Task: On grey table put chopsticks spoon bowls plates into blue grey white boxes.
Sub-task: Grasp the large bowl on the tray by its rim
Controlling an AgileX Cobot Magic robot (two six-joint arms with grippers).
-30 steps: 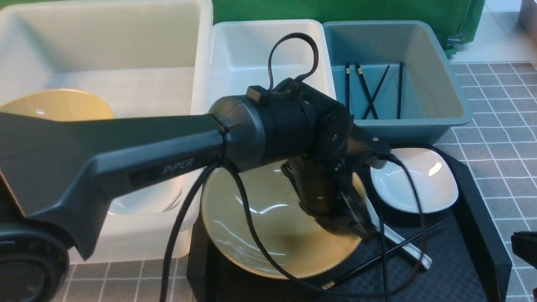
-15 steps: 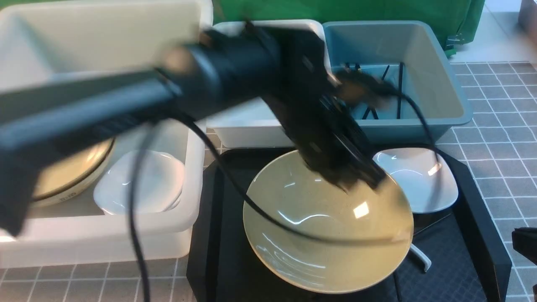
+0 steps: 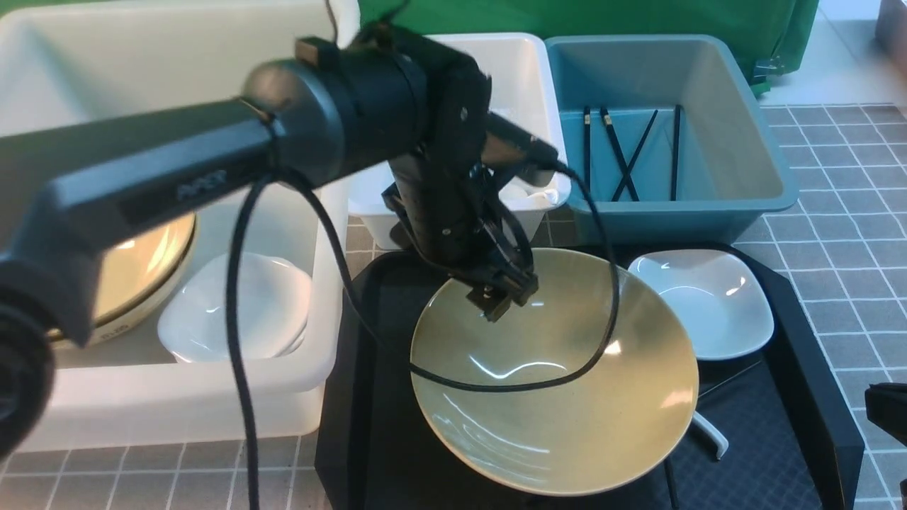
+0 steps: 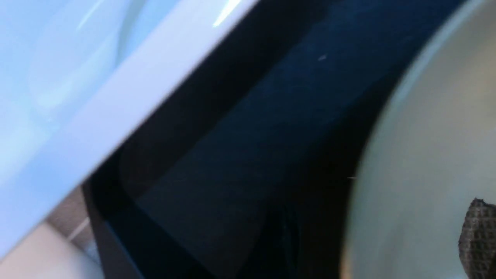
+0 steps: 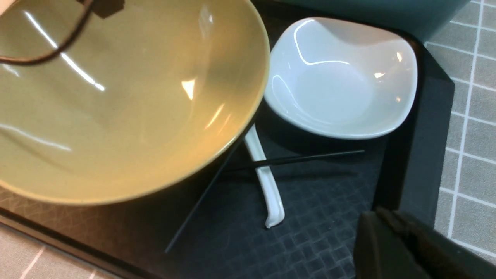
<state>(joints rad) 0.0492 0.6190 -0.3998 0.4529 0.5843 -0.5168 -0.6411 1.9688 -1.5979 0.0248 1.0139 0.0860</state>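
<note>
A wide olive-yellow bowl sits on the black tray, also in the right wrist view. My left gripper hangs at the bowl's far-left rim. One finger pad shows over the bowl's inside, far to the side, so the jaws look open. A white plate lies right of the bowl. The spoon and two black chopsticks lie partly under the bowl's rim. My right gripper is shut and empty over the tray's right corner.
The blue-grey box holds several chopsticks. The white box stands behind the left arm. The large whitish box holds another bowl and a plate. The black tray rests on the grey table.
The bowl slid right across the tray, covering most of the spoon and chopsticks. My left gripper left its right rim, rose, and swung back left to the far-left rim.
</note>
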